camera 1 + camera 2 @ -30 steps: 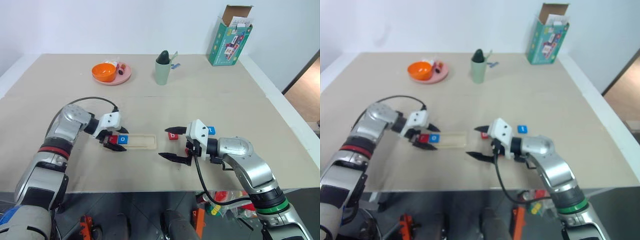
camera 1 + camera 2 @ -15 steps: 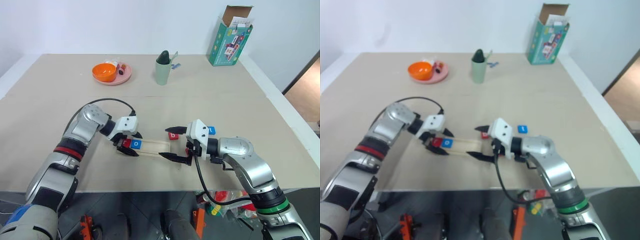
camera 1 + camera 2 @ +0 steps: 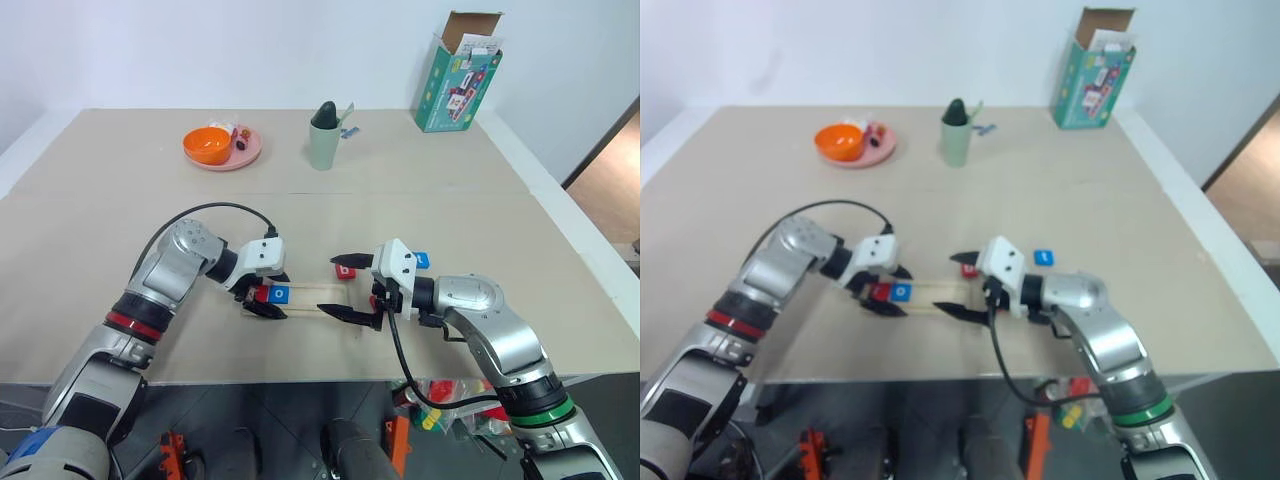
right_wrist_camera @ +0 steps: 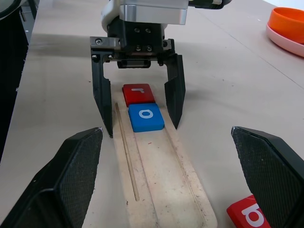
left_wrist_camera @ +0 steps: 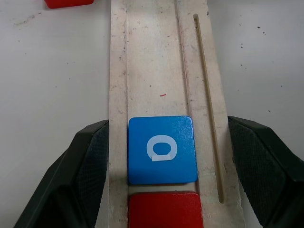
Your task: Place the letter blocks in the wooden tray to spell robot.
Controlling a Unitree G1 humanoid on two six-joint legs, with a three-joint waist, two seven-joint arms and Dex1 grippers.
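So the wooden tray (image 3: 305, 296) sits on the table (image 3: 400, 210) near the front edge, lying crosswise between the two arms. Two letter blocks are already in its groove at the robot's left end: a red "r" tile (image 4: 138, 93) right at the end and a blue "o" tile (image 5: 162, 149) touching it on the inner side. The rest of the groove is bare wood.

The left gripper (image 3: 266, 297) is down over that end of the tray with one black finger on each long side of it, straddling the two tiles. From the left wrist view the fingers (image 5: 88, 161) look pressed up against the tray's edges, and in the right wrist view they stand just outside the tiles, so it's partly open and I think it's got the tray itself by the sides rather than a block, though I can't swear the pads are actually squeezing it.

The right gripper (image 3: 348, 288) hangs at the tray's other end with its jaws spread wide, holding nothing, one finger above the table behind the tray and the other out in front of it.

A red "b" tile (image 3: 346, 271) lies on the table just behind the tray's right end, and a blue tile (image 3: 421, 261) sits a bit further right, behind the right wrist. Its letter is too small for me to read.

Far side of the table: pink plate (image 3: 244, 153) with an orange bowl (image 3: 207, 144) on it, a green cup (image 3: 324, 143), and a teal carton (image 3: 457, 80) in the right corner.
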